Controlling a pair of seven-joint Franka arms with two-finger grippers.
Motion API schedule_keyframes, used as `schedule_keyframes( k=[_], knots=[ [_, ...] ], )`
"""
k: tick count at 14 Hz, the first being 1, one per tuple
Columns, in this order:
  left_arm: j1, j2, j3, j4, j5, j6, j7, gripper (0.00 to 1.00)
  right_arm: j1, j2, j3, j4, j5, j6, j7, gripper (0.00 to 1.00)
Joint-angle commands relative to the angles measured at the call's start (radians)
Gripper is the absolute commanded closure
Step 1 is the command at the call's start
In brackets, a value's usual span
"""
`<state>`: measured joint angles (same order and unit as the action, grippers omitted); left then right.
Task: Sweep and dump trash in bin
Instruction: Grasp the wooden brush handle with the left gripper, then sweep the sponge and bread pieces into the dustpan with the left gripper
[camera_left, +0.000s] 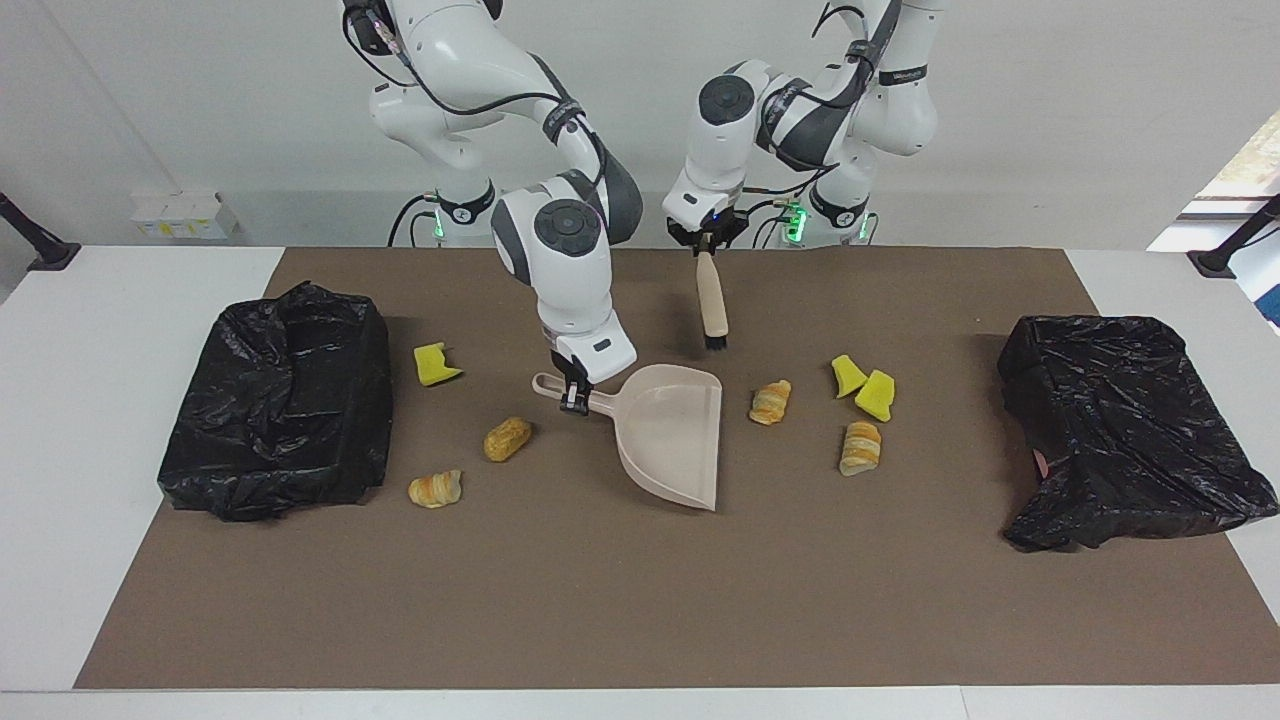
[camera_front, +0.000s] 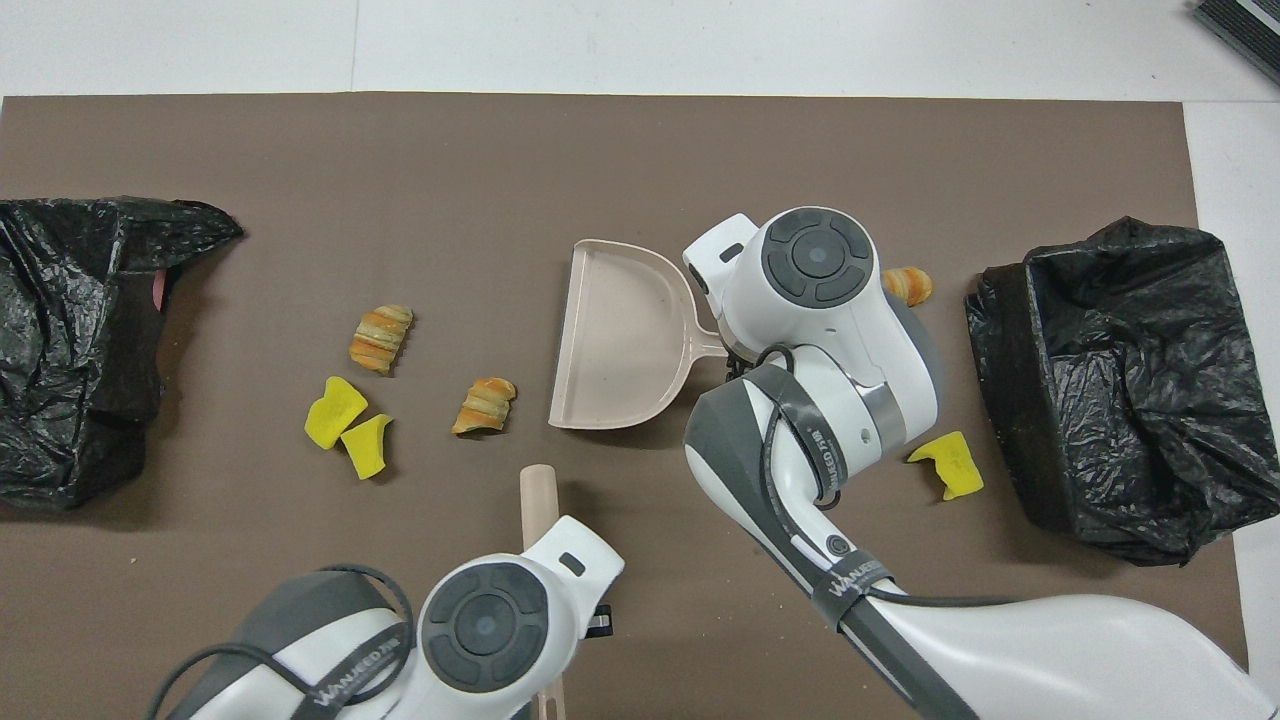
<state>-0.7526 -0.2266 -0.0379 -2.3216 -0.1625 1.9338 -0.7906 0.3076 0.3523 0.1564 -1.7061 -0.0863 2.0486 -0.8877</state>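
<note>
Bare brown mat (camera_left: 600, 600) lies nearest. Right gripper (camera_left: 574, 398) pinches the dustpan (camera_left: 672, 432) handle; left gripper (camera_left: 706, 243) pinches the brush (camera_left: 712, 305), held up. Trash sits both sides: croissant (camera_left: 770, 402), sponge chunk (camera_left: 436, 364). Bins (camera_left: 278, 400) stand at the ends.

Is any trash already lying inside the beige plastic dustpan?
No. In the overhead view the beige plastic dustpan shows a bare tray, with the nearest golden-brown toy croissant on the mat beside it.
</note>
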Motion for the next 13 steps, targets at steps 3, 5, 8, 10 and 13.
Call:
schedule_keyframes(
  k=[3, 5, 8, 10, 13],
  knots=[
    [0.179, -0.037, -0.008, -0.002, 0.058, -0.050, -0.024, 1.00, -0.002, -0.027, 0.008, -0.026, -0.012, -0.059, -0.063, 1.00],
    [0.258, -0.037, -0.010, -0.004, 0.070, -0.050, -0.025, 1.00, -0.001, -0.042, 0.008, -0.052, -0.010, -0.057, -0.146, 1.00],
    [0.352, -0.039, -0.010, -0.015, 0.119, -0.045, -0.006, 1.00, 0.004, -0.062, 0.006, -0.095, -0.012, -0.047, -0.154, 1.00],
    [0.409, -0.037, -0.011, -0.022, 0.120, -0.036, 0.052, 1.00, 0.005, -0.073, 0.006, -0.113, -0.012, -0.036, -0.152, 1.00],
    [0.513, -0.040, -0.011, -0.048, 0.120, -0.021, 0.187, 1.00, 0.024, -0.058, 0.006, -0.115, -0.012, -0.005, -0.145, 1.00]
  ],
)
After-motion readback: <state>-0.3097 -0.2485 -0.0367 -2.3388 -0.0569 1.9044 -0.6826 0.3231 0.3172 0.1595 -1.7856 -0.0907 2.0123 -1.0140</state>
